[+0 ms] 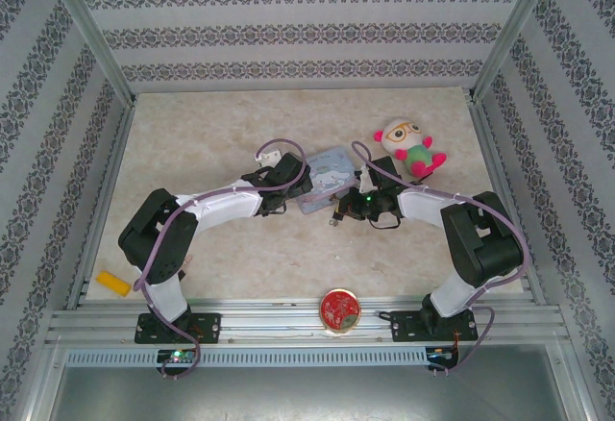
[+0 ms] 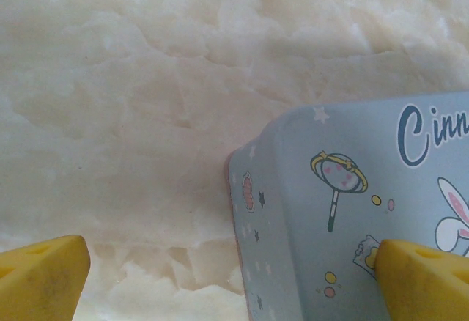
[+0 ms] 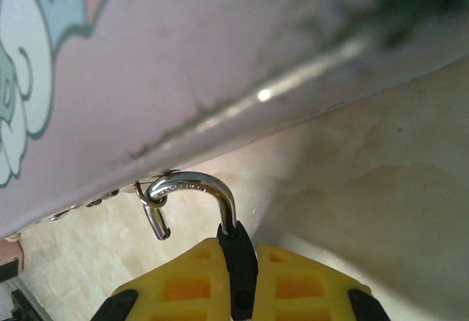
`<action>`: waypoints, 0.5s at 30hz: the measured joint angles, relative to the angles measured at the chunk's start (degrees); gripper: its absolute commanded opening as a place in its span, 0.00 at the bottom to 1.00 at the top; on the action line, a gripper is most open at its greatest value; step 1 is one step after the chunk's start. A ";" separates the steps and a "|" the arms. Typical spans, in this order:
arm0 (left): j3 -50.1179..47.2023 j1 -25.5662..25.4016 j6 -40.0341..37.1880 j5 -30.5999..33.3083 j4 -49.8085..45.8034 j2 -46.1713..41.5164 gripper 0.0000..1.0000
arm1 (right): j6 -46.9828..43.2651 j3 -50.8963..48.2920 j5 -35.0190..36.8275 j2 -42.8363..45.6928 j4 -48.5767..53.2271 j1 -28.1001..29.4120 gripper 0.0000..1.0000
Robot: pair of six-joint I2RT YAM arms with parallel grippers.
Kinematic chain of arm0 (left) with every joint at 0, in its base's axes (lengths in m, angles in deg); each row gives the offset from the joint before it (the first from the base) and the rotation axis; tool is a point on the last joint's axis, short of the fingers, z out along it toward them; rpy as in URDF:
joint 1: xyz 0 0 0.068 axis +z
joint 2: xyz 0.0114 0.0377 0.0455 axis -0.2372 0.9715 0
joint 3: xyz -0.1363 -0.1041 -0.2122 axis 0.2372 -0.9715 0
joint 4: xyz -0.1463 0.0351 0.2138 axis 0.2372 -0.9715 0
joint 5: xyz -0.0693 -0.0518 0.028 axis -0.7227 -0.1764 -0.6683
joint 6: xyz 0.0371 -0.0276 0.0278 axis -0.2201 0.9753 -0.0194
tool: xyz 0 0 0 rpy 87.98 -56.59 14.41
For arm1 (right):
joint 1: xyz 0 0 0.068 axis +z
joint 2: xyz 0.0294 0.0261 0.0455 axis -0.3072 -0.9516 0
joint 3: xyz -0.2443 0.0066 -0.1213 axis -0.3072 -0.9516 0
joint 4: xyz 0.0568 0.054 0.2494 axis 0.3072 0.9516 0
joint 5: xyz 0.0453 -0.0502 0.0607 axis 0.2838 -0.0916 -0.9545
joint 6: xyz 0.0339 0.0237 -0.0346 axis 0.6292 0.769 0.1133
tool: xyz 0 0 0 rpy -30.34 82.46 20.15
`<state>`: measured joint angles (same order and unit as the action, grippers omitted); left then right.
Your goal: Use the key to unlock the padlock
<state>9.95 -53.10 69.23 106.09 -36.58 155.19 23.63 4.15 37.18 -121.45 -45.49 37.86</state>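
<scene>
Step in hand: gripping the open lock to unhook it. The right hand [image 3: 238,292] is clenched on the padlock [image 3: 234,251] at the counter's centre. Its shackle hooks the tin's [image 3: 183,64] clasp, and the short leg appears free, though the angle is poor. The left hand [image 2: 231,281] is released, straddling a tin corner. Next, the lock must come off the clasp.

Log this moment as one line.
right pincer: shut on padlock | shackle: hooked on tin | left pincer: open over tin
</scene>
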 measured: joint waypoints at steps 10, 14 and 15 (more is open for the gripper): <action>0.00 0.00 0.63 -0.17 0.02 0.04 0.99 | 0.42 0.39 -0.48 0.00 0.48 -0.35 0.00; 0.00 0.00 0.98 -0.17 0.02 0.07 0.99 | 0.42 0.59 -0.48 0.00 0.72 -0.37 0.00; 0.00 0.00 1.01 -0.20 0.02 0.07 0.99 | 0.44 0.63 -0.48 0.00 0.83 -0.37 0.00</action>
<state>9.95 -53.10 70.24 105.89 -36.56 155.25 24.06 4.79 36.70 -121.45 -44.66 37.48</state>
